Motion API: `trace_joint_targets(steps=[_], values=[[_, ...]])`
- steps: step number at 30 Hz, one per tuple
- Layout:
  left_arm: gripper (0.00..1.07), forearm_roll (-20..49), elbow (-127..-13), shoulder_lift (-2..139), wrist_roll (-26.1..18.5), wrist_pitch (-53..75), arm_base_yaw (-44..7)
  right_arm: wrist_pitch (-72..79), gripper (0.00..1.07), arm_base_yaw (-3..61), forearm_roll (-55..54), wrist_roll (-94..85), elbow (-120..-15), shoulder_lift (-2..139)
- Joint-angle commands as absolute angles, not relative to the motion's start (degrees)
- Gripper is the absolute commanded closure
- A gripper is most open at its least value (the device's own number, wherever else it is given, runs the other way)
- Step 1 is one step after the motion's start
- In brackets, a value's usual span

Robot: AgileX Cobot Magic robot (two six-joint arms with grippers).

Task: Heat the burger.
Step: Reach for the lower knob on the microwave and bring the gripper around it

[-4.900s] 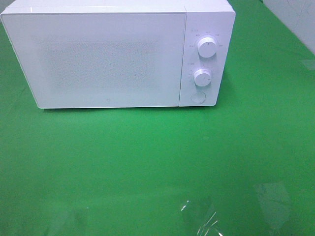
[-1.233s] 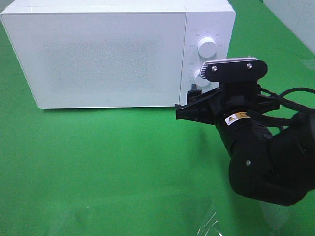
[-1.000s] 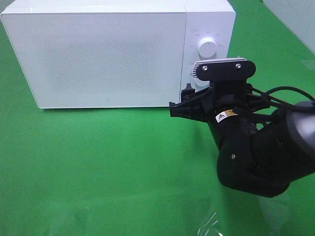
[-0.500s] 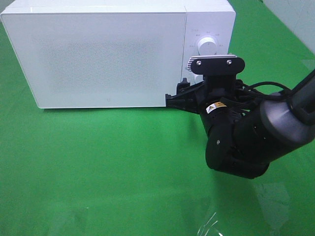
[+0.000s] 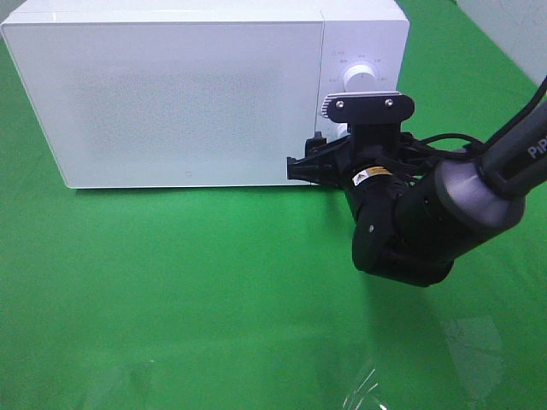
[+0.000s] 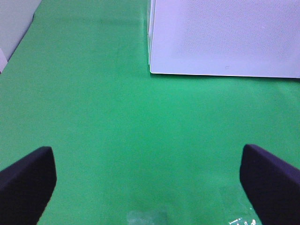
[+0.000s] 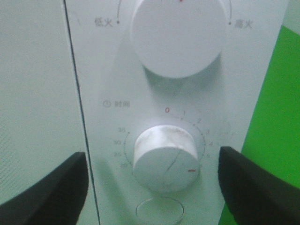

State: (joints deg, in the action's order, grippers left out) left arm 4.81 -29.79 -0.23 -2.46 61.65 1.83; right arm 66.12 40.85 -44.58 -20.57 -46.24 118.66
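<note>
The burger is out of view in every frame. The white microwave (image 5: 171, 94) stands at the back of the green cloth with its door shut. My right gripper (image 5: 309, 162) is open and empty, held close in front of the control panel. In the right wrist view the gripper (image 7: 154, 187) has its fingers (image 7: 47, 187) spread on either side of the lower timer knob (image 7: 164, 157), below the upper knob (image 7: 178, 33). My left gripper (image 6: 150, 183) is open and empty over bare cloth, short of the microwave's corner (image 6: 225, 37).
A round door button (image 7: 158, 209) sits under the timer knob. A patch of clear tape (image 5: 359, 389) shines on the green cloth (image 5: 171, 282) near the front edge. A white wall (image 5: 513, 26) borders the back right.
My right arm has come into view from the right and moved left and toward the microwave, ending in front of the control panel. The microwave has not moved.
</note>
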Motion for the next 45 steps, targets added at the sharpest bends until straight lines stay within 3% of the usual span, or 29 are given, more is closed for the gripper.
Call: trace_joint_targets(steps=[1, 18, 23, 30, 32, 35, 37, 45], values=[[0.08, 4.9, -29.6, -1.1, -2.1, 61.2, 1.5, 66.2, 0.33, 39.3, -43.4, -20.3, -47.9, 118.9], [0.08, 4.9, -29.6, -1.1, -2.1, 61.2, 1.5, 65.1, 0.33, 38.2, -41.3, -20.2, -49.2, 120.8], [0.08, 4.9, -29.6, -1.1, -2.1, 61.2, 1.5, 65.2, 0.38, 38.2, -41.3, -20.2, -49.2, 120.8], [0.08, 4.9, -29.6, -1.1, -2.1, 61.2, 1.5, 65.7, 0.56, 38.2, -41.3, -20.2, -49.2, 120.8], [0.08, 4.9, -29.6, -1.1, -2.1, 61.2, 1.5, 66.6, 0.80, 38.2, -41.3, -20.2, -49.2, 120.8], [0.08, 4.9, -29.6, -1.1, -2.1, 61.2, 1.5, 66.7, 0.87, 38.2, -41.3, -20.2, -49.2, 120.8], [0.08, 4.9, -29.6, -1.1, -2.1, 61.2, 1.5, 66.7, 1.05, 38.2, -41.2, -20.2, -49.2, 120.8], [0.08, 4.9, -29.6, -1.1, -2.1, 61.2, 1.5, 66.8, 1.07, 38.2, -40.4, -17.5, -49.2, 120.8]])
